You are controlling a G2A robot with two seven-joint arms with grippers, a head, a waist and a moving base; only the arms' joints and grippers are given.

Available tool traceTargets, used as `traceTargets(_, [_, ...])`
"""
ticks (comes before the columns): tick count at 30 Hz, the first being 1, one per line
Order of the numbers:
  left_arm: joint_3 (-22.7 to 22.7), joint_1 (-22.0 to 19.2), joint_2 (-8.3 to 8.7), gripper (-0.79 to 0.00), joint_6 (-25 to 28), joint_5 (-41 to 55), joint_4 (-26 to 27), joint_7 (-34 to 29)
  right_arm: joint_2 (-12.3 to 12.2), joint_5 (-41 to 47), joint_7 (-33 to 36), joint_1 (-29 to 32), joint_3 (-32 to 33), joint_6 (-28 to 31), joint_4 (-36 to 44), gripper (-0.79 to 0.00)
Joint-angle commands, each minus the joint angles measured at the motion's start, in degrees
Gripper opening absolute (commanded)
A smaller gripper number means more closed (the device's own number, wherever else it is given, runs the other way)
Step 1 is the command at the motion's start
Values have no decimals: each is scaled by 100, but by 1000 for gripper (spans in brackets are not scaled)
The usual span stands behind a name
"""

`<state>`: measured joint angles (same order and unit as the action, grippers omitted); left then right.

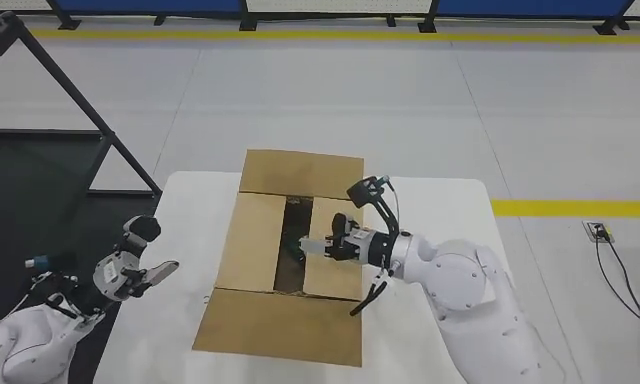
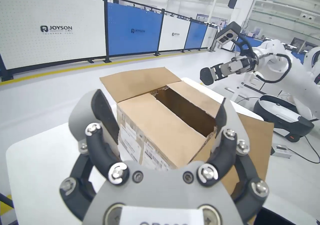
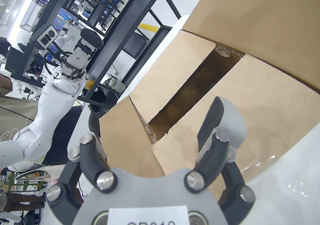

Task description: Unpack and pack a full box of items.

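A brown cardboard box stands in the middle of the white table. Its two outer flaps lie folded outward, and its two inner flaps are nearly closed with a dark gap between them. Something small and green shows deep in that gap. My right gripper hovers open over the inner flap on its side, at the gap's edge. Both of its fingers are in plain sight. Off the table's left side, my left gripper is open and empty, facing the box.
A black metal rack stands on the floor just left of the table. Blue and white fence panels run behind a yellow floor line. Bare tabletop lies left of the box and to its right.
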<state>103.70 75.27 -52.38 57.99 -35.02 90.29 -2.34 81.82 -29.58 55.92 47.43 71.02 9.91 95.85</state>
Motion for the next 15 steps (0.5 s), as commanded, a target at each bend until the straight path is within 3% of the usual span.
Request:
traceTargets(1, [51, 26, 8, 0, 1, -14, -41, 89, 0, 0, 0, 0, 0, 0, 0, 0])
traceTargets(5, [51, 26, 8, 0, 1, -14, -41, 89, 15, 292, -269, -33, -11, -54, -345, 0])
traceTargets(11, [-147, 81, -16, 0, -190, -450, 226, 4, 91, 383, -1589, -728, 10, -320, -1468, 0])
traceTargets(15, [-447, 142, -20, 0, 1, -562, 332, 91, 129, 404, -2237, -1216, 26, -228, -2397, 0])
